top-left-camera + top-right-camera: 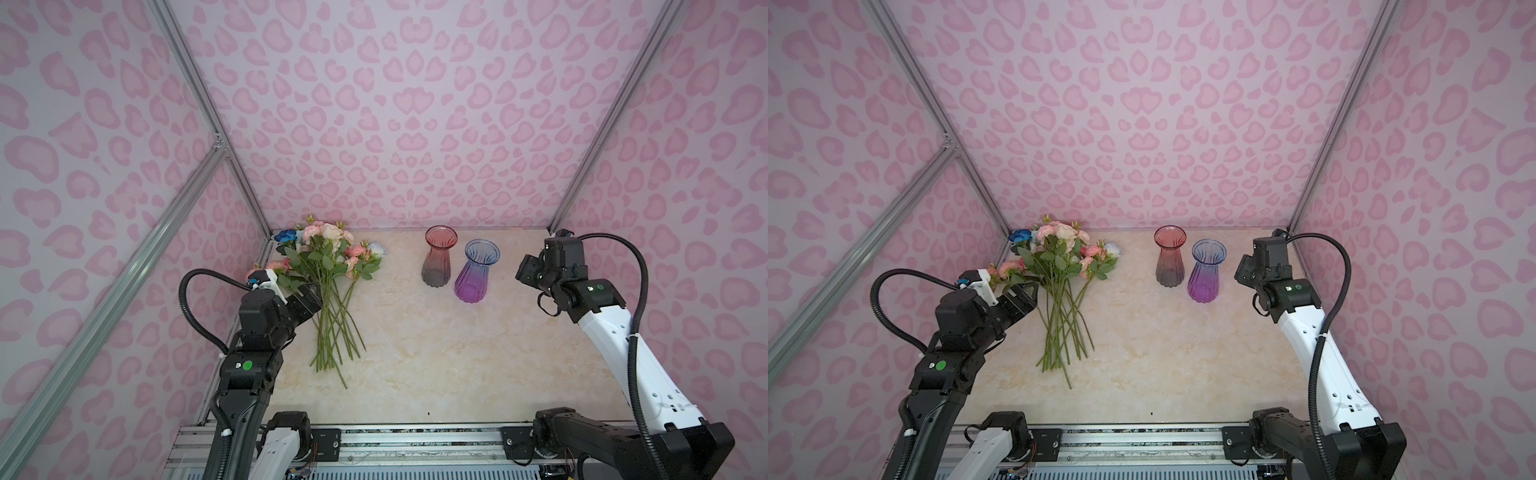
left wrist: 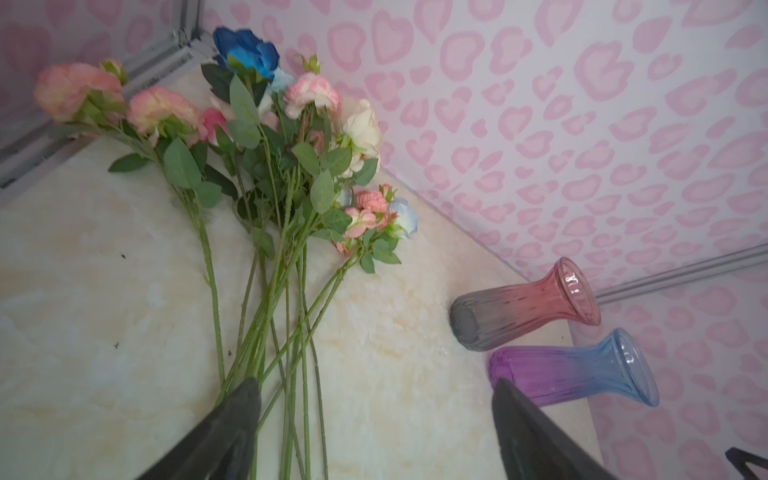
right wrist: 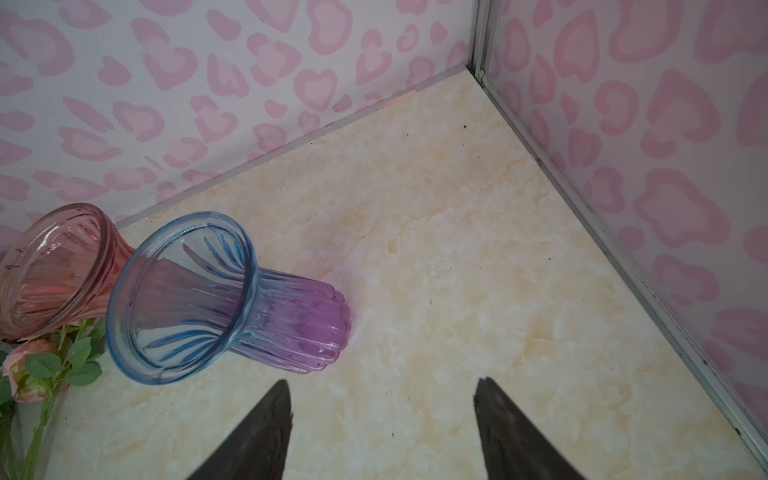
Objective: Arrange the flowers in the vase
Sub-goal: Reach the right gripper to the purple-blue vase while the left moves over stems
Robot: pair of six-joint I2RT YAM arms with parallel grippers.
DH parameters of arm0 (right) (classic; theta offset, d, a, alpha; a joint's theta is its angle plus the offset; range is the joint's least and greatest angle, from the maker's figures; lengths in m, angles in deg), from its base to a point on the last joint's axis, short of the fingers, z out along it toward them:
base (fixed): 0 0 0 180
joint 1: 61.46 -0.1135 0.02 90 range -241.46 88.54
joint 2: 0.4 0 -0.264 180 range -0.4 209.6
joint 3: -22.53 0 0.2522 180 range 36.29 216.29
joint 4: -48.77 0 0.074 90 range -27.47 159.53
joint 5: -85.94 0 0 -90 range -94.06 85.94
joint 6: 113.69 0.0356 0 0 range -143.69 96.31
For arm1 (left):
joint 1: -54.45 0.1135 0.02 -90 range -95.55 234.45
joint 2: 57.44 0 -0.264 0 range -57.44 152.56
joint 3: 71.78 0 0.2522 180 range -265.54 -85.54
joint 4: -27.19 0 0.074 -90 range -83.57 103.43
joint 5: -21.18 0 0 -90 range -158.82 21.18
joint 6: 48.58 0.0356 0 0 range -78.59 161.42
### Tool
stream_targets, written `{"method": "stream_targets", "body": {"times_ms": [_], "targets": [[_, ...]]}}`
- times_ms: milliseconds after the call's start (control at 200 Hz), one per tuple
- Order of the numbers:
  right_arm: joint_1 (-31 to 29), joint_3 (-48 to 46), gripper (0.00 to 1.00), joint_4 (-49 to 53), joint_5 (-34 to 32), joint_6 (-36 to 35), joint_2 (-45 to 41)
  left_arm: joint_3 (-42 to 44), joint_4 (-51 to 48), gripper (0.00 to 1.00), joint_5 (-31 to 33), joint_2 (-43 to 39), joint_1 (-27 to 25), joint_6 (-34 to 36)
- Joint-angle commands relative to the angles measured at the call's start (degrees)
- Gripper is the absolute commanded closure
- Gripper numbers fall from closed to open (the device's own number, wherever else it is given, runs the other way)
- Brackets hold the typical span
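flowers (image 1: 328, 270) lie flat centre-left in both top views, blooms at the back-left corner. left gripper (image 2: 376, 380) spread wide beside the stems, nothing held. right gripper (image 3: 384, 380) spread, empty, near the right wall. pink-grey vase (image 1: 438, 259) and blue-purple vase (image 1: 478, 272) upright at mid-back. Open table (image 1: 436, 353) centre and front.

Flowers (image 1: 328, 266) are lying in a bunch on the worktop (image 1: 436, 353) up in the back left corner, blooms at the back edge, stem ends pointing toward the front. Rear vase (image 1: 438, 257) stands by the back edge about mid-width, with front vase (image 1: 476, 274) just beside it, right and a bit forward. Left pincer (image 1: 309, 301) sits just left of the stems. Right pincer (image 1: 525, 272) is right of both vases, apart from them.
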Motion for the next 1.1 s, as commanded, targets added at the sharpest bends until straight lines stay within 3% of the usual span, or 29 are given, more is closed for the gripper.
{"method": "stream_targets", "body": {"times_ms": [0,55,220,360,605,695,1095], "targets": [[2.9,3.5,0.37,-2.0,5.7,-0.3,4.9,0.9,-2.0,0.11,-5.0,1.0,0.1,-0.2],[4.8,8.2,0.46,1.0,9.8,0.2,9.4,1.6,-2.0,0.1,-4.2,0.9,0.1,-0.4],[4.9,16.8,0.48,1.8,14.6,-0.3,16.9,2.8,-2.0,0.09,-4.5,0.0,0.1,0.2],[4.2,18.1,0.48,0.0,20.4,0.9,19.4,5.1,-1.6,0.07,-3.3,-0.8,0.1,-1.3],[0.9,19.5,0.52,1.6,20.3,0.8,23.3,8.2,-2.2,0.08,-6.3,-1.4,0.1,-0.7],[-1.1,20.0,0.52,2.6,17.0,0.8,24.0,9.6,-1.8,0.08,-6.4,-2.3,0.1,-0.9],[-1.8,20.8,0.53,5.4,11.7,-0.6,25.7,11.5,-1.6,0.08,-7.0,-3.8,0.1,-1.1]]}}
